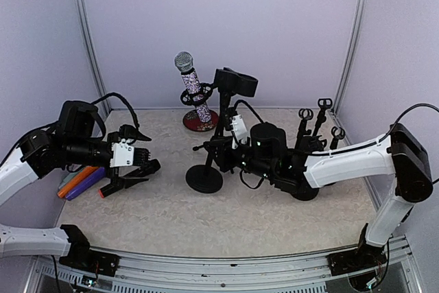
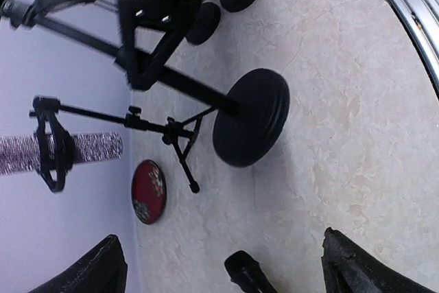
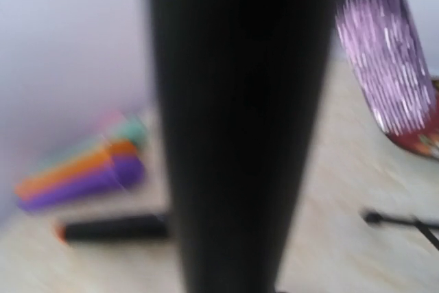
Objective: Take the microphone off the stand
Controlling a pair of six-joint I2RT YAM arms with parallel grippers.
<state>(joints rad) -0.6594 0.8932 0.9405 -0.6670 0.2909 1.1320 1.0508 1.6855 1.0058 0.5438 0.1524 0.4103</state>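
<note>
A glittery microphone (image 1: 194,90) stands tilted at the back, held in the black clip of a small tripod stand (image 1: 195,95), its foot over a red dish (image 1: 200,122). It also shows in the left wrist view (image 2: 89,147) and the right wrist view (image 3: 387,66). In front stands a black round-based stand (image 1: 204,178). My right gripper (image 1: 221,147) is shut on that stand's pole (image 2: 185,87), which fills the right wrist view as a blurred black bar (image 3: 236,142). My left gripper (image 1: 140,156) hangs open at the left, well clear of both stands, with nothing between its fingers (image 2: 103,269).
Orange and purple markers (image 1: 82,182) and a black microphone (image 3: 113,228) lie at the left near my left gripper. Several small black stands (image 1: 317,123) cluster behind my right arm. Walls close the back and both sides.
</note>
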